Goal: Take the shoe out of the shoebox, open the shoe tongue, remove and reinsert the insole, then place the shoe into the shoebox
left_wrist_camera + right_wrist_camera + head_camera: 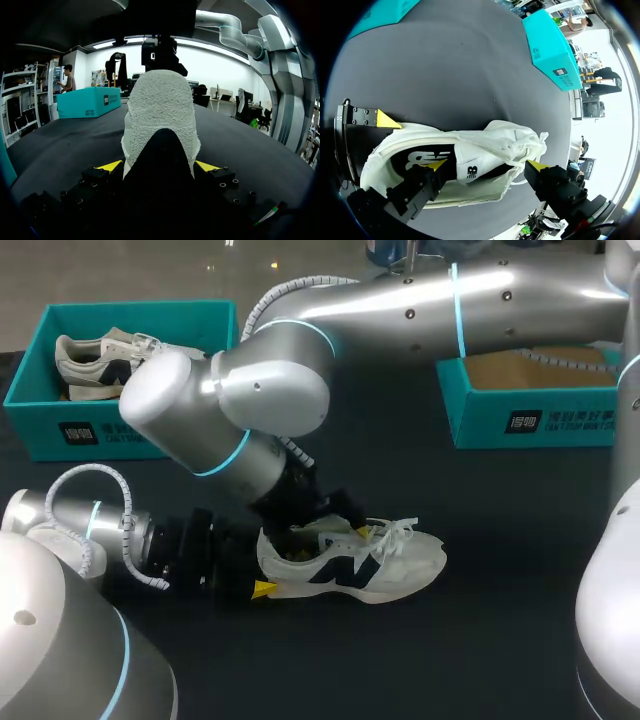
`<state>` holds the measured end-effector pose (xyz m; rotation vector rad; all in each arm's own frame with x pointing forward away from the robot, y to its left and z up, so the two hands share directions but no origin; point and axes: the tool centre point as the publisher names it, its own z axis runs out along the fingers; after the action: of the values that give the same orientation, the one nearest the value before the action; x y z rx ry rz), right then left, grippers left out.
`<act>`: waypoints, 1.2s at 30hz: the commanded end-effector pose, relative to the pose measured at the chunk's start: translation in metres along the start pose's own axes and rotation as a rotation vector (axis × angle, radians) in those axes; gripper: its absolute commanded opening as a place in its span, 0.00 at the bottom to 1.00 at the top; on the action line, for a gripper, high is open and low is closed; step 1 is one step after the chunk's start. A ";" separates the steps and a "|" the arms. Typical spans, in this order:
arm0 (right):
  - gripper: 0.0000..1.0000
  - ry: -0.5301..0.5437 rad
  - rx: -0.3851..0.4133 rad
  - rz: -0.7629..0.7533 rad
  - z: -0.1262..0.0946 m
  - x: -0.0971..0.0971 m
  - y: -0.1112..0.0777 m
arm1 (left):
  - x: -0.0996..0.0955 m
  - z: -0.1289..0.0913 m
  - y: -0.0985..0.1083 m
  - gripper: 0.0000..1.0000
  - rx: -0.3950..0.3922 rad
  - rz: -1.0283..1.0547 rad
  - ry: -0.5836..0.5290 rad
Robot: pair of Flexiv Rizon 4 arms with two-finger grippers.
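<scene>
Black table [500,540], teal shoebox [120,435] behind; left fingers [110,166] clamp shoe [400,565] heel [160,115]; right fingers [537,165] wide astride tongue [512,135].

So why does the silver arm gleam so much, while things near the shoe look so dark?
Head view: bright glare streaks the silver right arm. Left wrist view: the bright room behind backlights the white fabric sneaker, so the left gripper clamping its heel sits in shadow. Right wrist view: even light.

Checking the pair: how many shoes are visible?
2. One shoe in the left box; the other shoe on the table. The right box is partly hidden.
</scene>
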<state>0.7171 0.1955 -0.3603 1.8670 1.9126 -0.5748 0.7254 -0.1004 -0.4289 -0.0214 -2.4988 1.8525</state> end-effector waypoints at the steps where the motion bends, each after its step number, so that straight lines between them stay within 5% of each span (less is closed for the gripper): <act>1: 0.70 0.004 -0.006 0.407 0.004 -0.005 -0.005 | 0.000 0.000 0.001 0.00 0.000 0.000 -0.001; 2: 0.47 0.000 -0.008 0.414 0.004 -0.008 -0.006 | 0.000 0.000 0.001 0.00 0.000 0.000 -0.001; 6: 0.02 0.003 -0.013 0.425 0.002 -0.014 -0.005 | 0.000 0.000 0.001 0.00 0.000 0.000 -0.001; 21: 0.00 0.027 -0.030 0.486 -0.021 -0.043 -0.007 | 0.000 0.000 0.001 0.00 0.000 0.000 -0.001; 36: 0.00 0.073 0.011 0.536 -0.009 -0.067 -0.001 | 0.000 0.000 0.001 0.00 0.000 0.000 -0.001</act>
<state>0.7229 0.1551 -0.3195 1.9598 1.8635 -0.5300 0.7255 -0.1006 -0.4286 -0.0216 -2.4983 1.8532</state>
